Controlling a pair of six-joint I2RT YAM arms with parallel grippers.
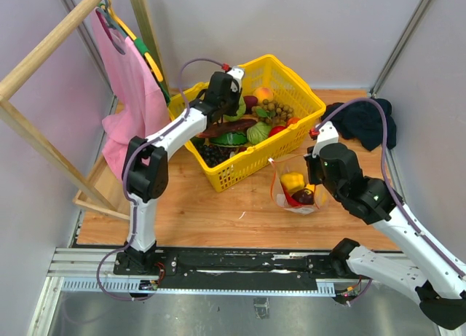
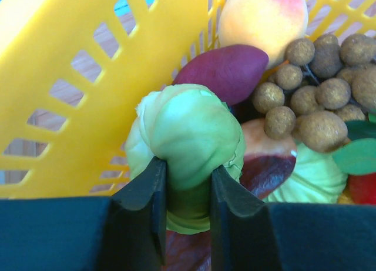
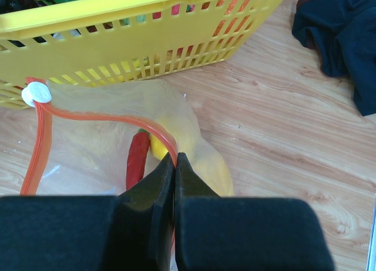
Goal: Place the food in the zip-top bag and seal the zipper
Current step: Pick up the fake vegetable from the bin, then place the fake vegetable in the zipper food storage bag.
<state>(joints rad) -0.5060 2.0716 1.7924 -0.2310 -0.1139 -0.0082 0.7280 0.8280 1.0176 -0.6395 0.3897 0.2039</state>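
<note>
Inside the yellow basket (image 2: pixel 64 100), my left gripper (image 2: pixel 188 177) is shut on a round green cabbage (image 2: pixel 194 127), both pads pressing its sides. Beside it lie a purple sweet potato (image 2: pixel 226 71), a peach (image 2: pixel 264 15) and a bunch of brown balls (image 2: pixel 320 83). From above, the left gripper (image 1: pixel 231 106) is deep in the basket (image 1: pixel 247 165). The zip-top bag (image 1: pixel 295 192) stands in front of the basket and holds a yellow pepper (image 1: pixel 293 181), a red chili (image 3: pixel 138 156) and a dark piece (image 1: pixel 303 197). My right gripper (image 3: pixel 175 159) is shut on the red-orange zipper (image 3: pixel 100 117), holding the mouth up.
A dark cloth (image 1: pixel 368 121) lies at the back right of the wooden tabletop. A pink garment (image 1: pixel 131 81) hangs on a wooden rack (image 1: pixel 44 52) at the left. The zipper's white slider (image 3: pixel 36 93) sits at the strip's far left end, against the basket wall (image 3: pixel 117 24).
</note>
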